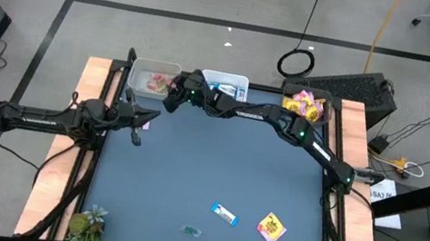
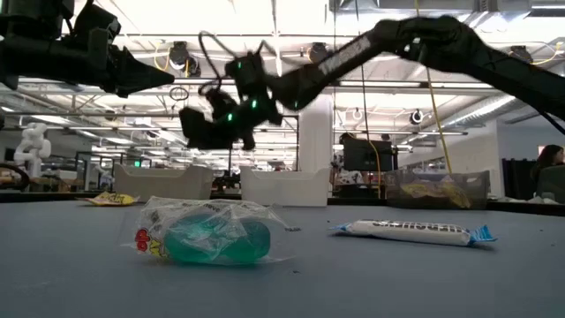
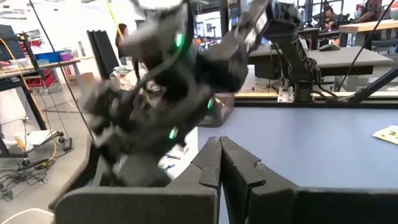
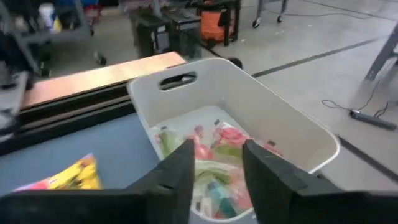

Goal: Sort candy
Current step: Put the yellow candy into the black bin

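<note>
My right gripper (image 4: 214, 171) stands open over the white left bin (image 4: 292, 121) at the table's far edge, with nothing between its fingers. Red, pink and greenish candy (image 4: 217, 146) lies in that bin (image 1: 154, 68). On the near part of the table lie a blue-and-white bar (image 1: 224, 215), a yellow packet (image 1: 271, 228) and a clear-greenish sweet (image 1: 192, 231). The low view shows the greenish sweet (image 2: 212, 237) and the bar (image 2: 410, 231) close up. My left gripper (image 1: 136, 132) waits shut above the table's left side.
A middle bin (image 1: 226, 79) holds blue-and-white wrappers and a right bin (image 1: 305, 105) holds yellow packets. Another yellow packet (image 4: 62, 177) lies on the table beside the left bin. A green leafy plant (image 1: 88, 224) sits at the near left corner.
</note>
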Action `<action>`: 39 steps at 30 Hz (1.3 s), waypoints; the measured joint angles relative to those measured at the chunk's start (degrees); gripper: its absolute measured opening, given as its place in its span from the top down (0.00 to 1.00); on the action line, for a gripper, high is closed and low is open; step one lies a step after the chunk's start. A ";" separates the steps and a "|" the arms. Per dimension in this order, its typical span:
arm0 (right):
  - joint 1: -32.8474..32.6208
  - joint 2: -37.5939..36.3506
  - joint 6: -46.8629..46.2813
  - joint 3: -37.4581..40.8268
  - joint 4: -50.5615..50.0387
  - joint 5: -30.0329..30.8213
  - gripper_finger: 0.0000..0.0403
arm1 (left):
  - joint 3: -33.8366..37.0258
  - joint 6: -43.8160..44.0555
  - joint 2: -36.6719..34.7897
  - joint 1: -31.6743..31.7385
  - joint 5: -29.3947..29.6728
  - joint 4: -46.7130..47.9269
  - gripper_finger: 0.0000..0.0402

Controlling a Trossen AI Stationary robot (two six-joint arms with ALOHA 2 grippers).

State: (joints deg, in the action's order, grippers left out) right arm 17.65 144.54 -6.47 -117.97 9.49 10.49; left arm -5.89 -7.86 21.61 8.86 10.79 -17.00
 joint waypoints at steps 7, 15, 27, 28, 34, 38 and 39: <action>-1.54 -5.56 5.68 0.49 -12.31 -0.07 0.97 | -0.02 -0.02 0.00 0.00 0.00 0.02 0.98; -4.47 -12.91 1.70 18.91 -0.75 1.20 1.00 | -0.02 -0.05 0.00 0.00 0.00 0.21 0.98; -15.87 -39.29 -6.07 51.70 -6.84 4.28 1.00 | -0.02 -0.05 0.00 0.00 0.00 0.40 0.98; -17.22 -41.77 -7.48 53.54 -9.28 4.76 1.00 | -0.02 -0.05 0.00 0.00 0.00 0.40 0.98; -25.55 -54.98 -21.04 59.32 -29.77 4.11 1.00 | -0.04 -0.07 0.00 0.00 -0.02 0.40 0.98; -30.53 -59.23 -33.73 59.44 -46.86 -0.28 1.00 | -0.04 -0.07 0.00 0.00 0.00 0.44 0.98; -31.66 -59.82 -36.29 59.45 -49.84 -2.01 1.00 | -0.04 -0.07 0.00 0.00 -0.02 0.55 0.98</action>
State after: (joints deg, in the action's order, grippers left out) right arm -14.01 84.72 -42.77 -58.52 -40.36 8.47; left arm -5.93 -7.92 21.61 8.86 10.77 -16.44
